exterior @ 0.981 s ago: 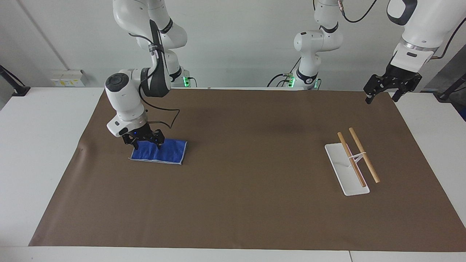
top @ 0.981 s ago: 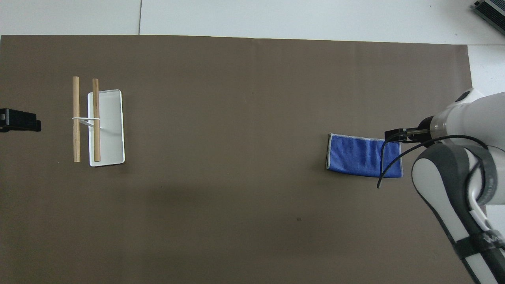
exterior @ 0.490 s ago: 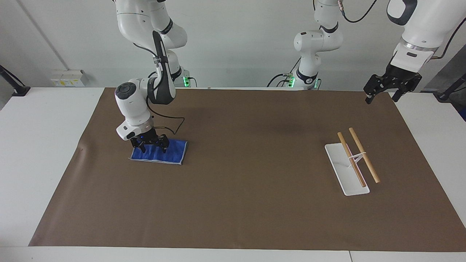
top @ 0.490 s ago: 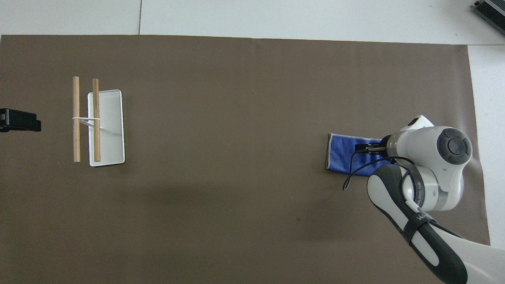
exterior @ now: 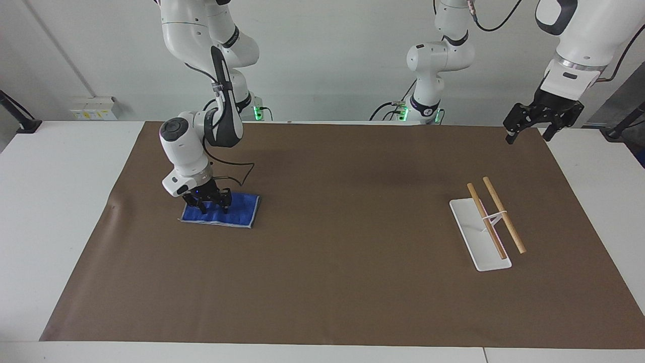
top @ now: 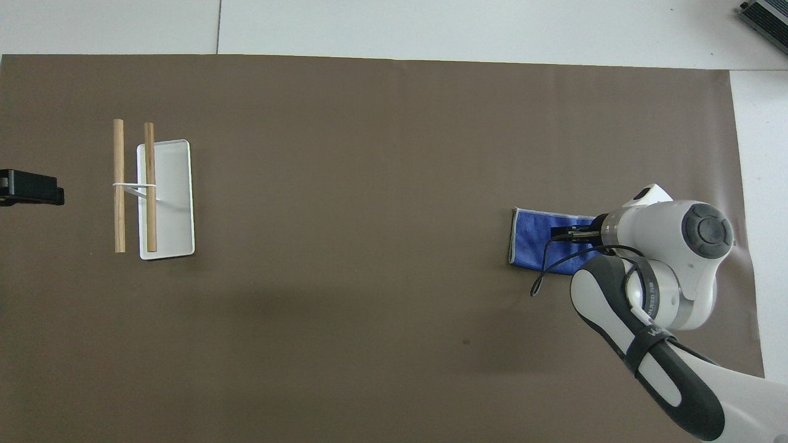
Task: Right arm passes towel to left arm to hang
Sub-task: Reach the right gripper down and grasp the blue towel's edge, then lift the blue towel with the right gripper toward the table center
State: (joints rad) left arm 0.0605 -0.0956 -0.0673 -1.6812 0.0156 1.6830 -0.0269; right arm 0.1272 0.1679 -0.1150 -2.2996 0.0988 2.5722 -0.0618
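Note:
The blue towel (exterior: 241, 212) lies flat on the brown mat toward the right arm's end of the table; it also shows in the overhead view (top: 534, 241). My right gripper (exterior: 213, 205) is down on the towel, at the part nearer that table end, with its fingers apart and their tips at the cloth. In the overhead view the right gripper (top: 563, 234) and its wrist cover that part of the towel. My left gripper (exterior: 535, 123) waits open and empty, raised over the mat's edge at the left arm's end; it also shows in the overhead view (top: 31, 187).
A towel rack with a white base (exterior: 476, 242) and two wooden bars (exterior: 504, 214) stands toward the left arm's end; it also shows in the overhead view (top: 175, 203). The brown mat (exterior: 352, 262) covers most of the white table.
My right gripper has moved along the towel toward its middle and come down onto the cloth. The towel, the rack and the left arm have not moved.

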